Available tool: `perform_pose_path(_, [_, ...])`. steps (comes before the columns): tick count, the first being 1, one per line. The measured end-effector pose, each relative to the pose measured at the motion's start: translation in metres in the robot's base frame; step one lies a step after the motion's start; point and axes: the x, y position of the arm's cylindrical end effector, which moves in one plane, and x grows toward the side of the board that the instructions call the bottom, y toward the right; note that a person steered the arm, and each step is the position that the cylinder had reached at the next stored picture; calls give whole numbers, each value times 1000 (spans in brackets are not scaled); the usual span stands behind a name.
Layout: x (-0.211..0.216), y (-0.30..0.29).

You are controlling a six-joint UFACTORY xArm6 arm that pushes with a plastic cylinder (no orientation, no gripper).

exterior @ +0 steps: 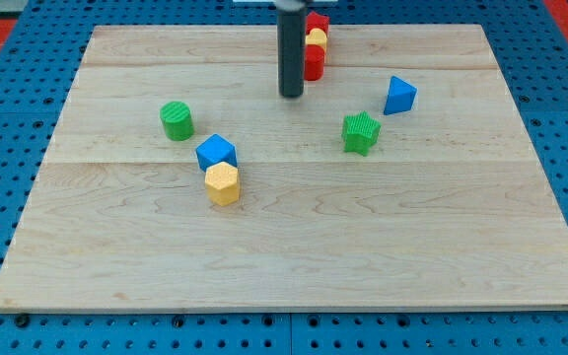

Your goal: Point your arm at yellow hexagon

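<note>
No pincer fitted, so no state to tell. My tip (292, 95) well apart from yellow hexagon (223, 183), at 7 o'clock; approach not yet done.

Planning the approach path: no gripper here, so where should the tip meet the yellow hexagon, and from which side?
Probably best at the yellow hexagon side facing the view's right, coming in from the upper right. My tip sits up and right of it with bare board between. The blue cube touches its top edge, so a straight top approach is blocked.

blue cube (216, 152) against yellow hexagon (223, 183)
</note>
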Motion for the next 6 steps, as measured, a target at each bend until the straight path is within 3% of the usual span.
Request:
perform_pose_path(1, [117, -5])
perform_pose_path(2, [188, -20])
perform_pose_path(3, [171, -100])
perform_pose_path(5, [136, -82])
perform_pose_path(6, [131, -112])
